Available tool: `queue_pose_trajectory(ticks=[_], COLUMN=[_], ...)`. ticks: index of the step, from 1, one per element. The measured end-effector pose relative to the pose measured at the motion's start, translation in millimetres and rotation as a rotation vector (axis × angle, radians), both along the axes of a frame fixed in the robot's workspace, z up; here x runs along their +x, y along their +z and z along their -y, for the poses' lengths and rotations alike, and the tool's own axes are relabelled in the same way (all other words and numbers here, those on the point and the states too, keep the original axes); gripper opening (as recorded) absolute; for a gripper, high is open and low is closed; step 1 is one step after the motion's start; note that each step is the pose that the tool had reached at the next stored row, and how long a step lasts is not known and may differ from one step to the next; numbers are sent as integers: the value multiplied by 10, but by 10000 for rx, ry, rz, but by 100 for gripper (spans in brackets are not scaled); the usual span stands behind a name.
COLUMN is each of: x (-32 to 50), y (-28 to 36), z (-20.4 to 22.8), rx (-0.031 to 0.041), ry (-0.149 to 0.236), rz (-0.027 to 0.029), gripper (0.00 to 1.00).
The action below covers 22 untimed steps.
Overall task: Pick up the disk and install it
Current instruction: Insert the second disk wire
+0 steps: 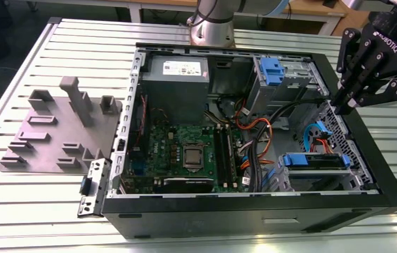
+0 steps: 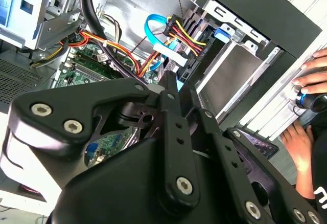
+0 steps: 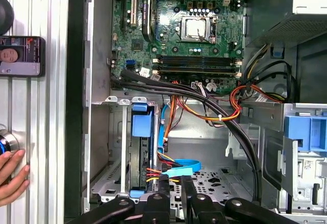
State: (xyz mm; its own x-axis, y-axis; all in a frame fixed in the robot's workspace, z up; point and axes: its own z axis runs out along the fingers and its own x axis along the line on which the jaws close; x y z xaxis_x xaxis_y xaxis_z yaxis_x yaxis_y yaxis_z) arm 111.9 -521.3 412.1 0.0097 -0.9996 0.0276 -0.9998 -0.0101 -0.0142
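I see the black multi-link tool (image 1: 342, 108) hanging over the 3 o'clock edge of the open black tower computer case (image 1: 254, 213) in the exterior view, fingers pointing down toward the inside. The fingers look slightly apart with nothing between them, so I call it part open and empty. Both wrist views show the same tool (image 3: 174, 183) (image 2: 171, 83) above the drive cage.

The disk, a flat silver drive in a blue plastic carrier (image 1: 314, 161), sits in the metal bay at about 4 o'clock inside the case, well below the tool and not touching it. In the first wrist view its blue carrier front (image 3: 142, 124) shows slotted between the bay walls. A light blue flat data cable (image 3: 181, 168) loops just beside it, with a bundle of red, yellow and orange wires (image 1: 261, 126) running nearby.

Rest of the case: big grey power-supply box with white sticker (image 1: 177, 79) at 12 o'clock, green motherboard (image 1: 184, 153) in the middle toward 7 o'clock, small blue plastic latch (image 1: 272, 71) on the upper cage at 1 o'clock.

The case stands on a slatted aluminium worktop (image 1: 29, 211). A grey moulded fixture plate with upright posts (image 1: 57, 137) lies at 9 o'clock, apart from the case.

In the first wrist view a person's hand (image 3: 13, 175) rests on the worktop outside the case wall, near a dark phone (image 3: 20, 55)
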Motion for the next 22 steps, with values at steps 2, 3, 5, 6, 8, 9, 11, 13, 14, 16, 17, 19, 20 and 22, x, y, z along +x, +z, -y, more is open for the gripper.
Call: queue_pose_trajectory(ticks=[2,3,5,6,8,9,11,13,14,16,17,19,20,22], x=[0,0,0,0,0,0,0,-1,-1,-1,-1,-1,-3,-55], y=[0,0,-1,-1,-1,-1,-2,-3,-3,-4,-4,-4,-4,-6], z=[0,0,0,0,0,0,0,0,0,0,0,0,0,0], rx=[6,10,18,20,27,43,55,55,55,56,55,55,55,56], ry=[0,0,0,0,0,-1,1,0,0,0,0,0,-1,0], rz=[0,0,0,0,0,0,0,0,0,0,0,0,0,-1], gripper=[24,24,25,31,31,31,31,31,31,31,31,31,31,31])
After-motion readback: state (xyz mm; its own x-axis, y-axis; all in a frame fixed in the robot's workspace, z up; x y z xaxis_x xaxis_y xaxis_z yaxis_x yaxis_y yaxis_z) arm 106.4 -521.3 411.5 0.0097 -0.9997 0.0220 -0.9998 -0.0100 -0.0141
